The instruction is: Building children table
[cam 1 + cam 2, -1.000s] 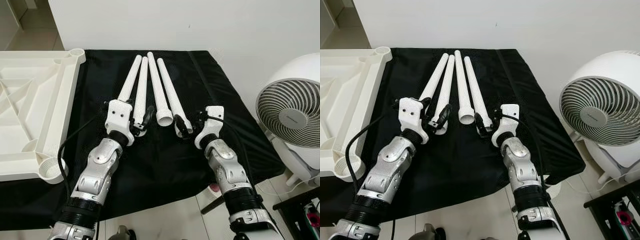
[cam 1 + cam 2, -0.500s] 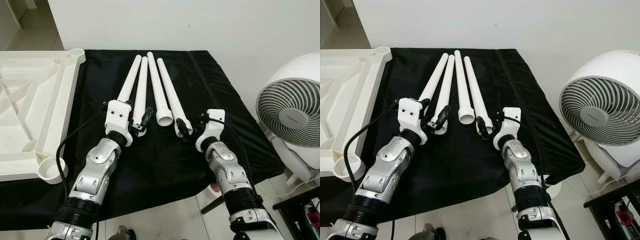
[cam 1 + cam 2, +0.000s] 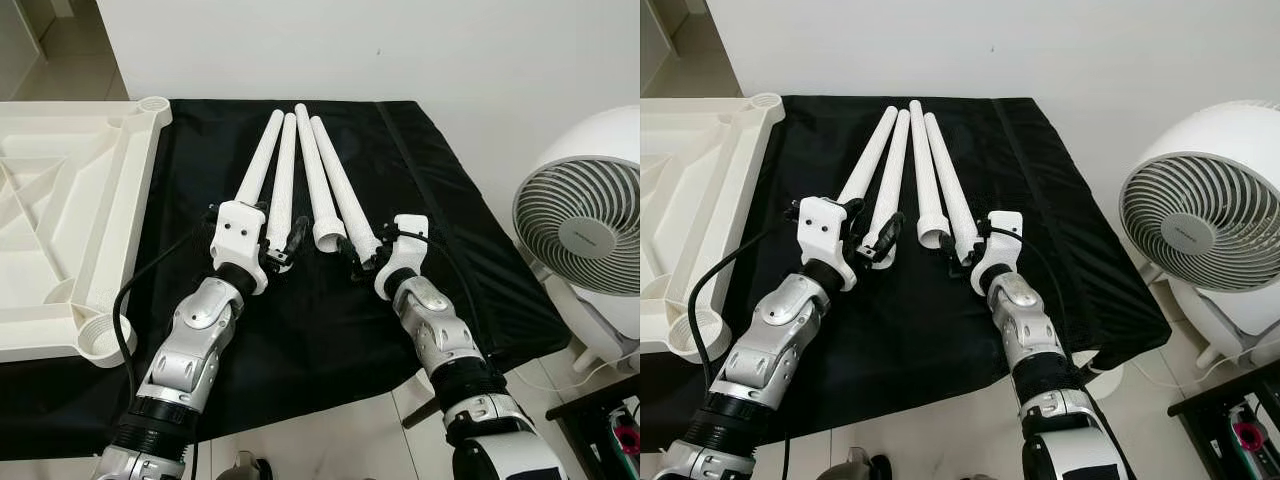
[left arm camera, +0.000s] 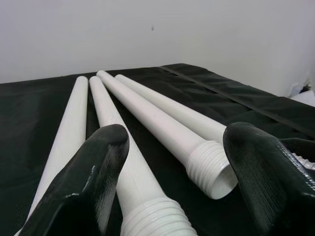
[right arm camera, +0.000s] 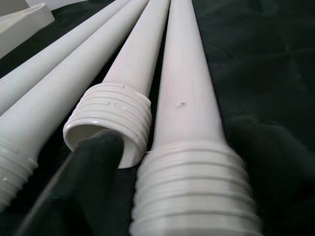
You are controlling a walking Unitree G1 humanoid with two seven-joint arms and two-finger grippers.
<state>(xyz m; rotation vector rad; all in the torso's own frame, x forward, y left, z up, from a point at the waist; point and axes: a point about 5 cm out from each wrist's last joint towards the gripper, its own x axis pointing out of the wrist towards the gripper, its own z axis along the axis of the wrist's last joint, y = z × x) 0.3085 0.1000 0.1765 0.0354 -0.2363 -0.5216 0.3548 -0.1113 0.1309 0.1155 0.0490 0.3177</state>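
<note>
white plastic legs [image 3: 300, 170] lie on the black-clothed table [image 3: 330, 320]; both claws sit at their near threaded ends. left wrist view: left claw [image 4: 182, 182] spread around one leg. right wrist view: right claw [image 5: 162, 196] straddles the rightmost leg [image 5: 189, 113], unclamped; closing could roll it against its neighbour.

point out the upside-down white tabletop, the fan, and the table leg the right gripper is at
white tabletop [image 3: 100, 215], left eye view, on its raised edge rail.
fan [image 3: 1193, 237], right eye view, on the hub of its grille.
table leg at the right gripper [image 3: 340, 190], left eye view, midway along its shaft.
</note>
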